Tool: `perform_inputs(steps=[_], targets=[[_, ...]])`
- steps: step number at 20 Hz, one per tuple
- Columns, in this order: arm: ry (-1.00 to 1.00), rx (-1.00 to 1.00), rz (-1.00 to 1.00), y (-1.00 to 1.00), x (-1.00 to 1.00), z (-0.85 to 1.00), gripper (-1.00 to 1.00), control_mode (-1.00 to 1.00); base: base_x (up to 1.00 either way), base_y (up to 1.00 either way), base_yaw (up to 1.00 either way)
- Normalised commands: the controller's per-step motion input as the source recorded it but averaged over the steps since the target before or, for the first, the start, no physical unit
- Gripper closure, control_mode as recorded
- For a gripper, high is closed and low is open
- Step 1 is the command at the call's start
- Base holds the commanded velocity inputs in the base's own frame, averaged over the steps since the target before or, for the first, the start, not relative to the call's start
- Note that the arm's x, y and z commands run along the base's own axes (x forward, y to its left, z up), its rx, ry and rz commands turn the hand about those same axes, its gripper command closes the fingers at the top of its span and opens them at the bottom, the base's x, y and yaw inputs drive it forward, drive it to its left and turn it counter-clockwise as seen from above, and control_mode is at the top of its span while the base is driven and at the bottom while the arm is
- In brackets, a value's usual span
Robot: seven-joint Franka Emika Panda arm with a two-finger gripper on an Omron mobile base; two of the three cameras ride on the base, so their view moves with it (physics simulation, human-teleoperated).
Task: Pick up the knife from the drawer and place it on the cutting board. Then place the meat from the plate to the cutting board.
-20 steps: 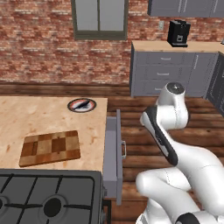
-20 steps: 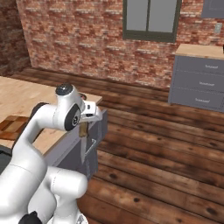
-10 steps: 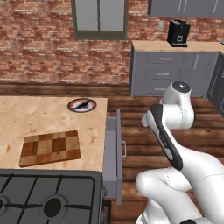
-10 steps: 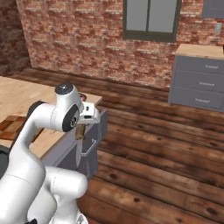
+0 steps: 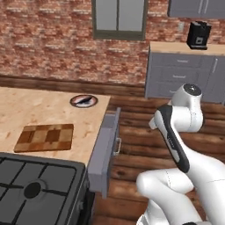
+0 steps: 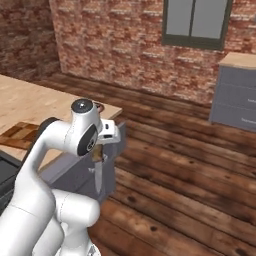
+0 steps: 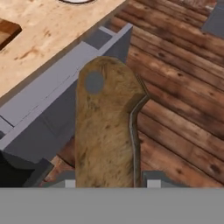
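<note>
Moved since before, knife (image 6: pixel 97 170) clamped between fingers (image 6: pixel 98 148), blade hanging down, in front of open drawer (image 5: pixel 105 151)

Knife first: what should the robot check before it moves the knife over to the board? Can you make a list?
1. Knife held in the gripper: ok, the brown handle sits between the jaws and the blade hangs down.
2. Knife out of the drawer: ok, it hangs in front of the open drawer.
3. Cutting board free for the knife: ok, nothing lies on it.
4. Meat waiting on the plate: ok.
5. Grip firm enough for the swing: cannot tell.
</note>
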Motion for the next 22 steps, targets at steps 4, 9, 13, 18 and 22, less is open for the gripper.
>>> perform_inputs(steps=[4, 9, 13, 18, 22], targets=[[0.00, 0.00, 0.00, 0.00, 0.00, 0.00, 1.00, 1.00, 0.01, -0.78, 0.54], [0.00, 0.00, 0.00, 0.00, 0.00, 0.00, 1.00, 1.00, 0.10, -0.56, 0.64], [0.00, 0.00, 0.00, 0.00, 0.00, 0.00, 1.00, 1.00, 0.18, -0.50, 0.69], [0.00, 0.00, 0.00, 0.00, 0.00, 0.00, 1.00, 1.00, 0.22, -0.52, 0.69], [0.00, 0.00, 0.00, 0.00, 0.00, 0.00, 1.00, 1.00, 0.05, -0.79, 0.61]])
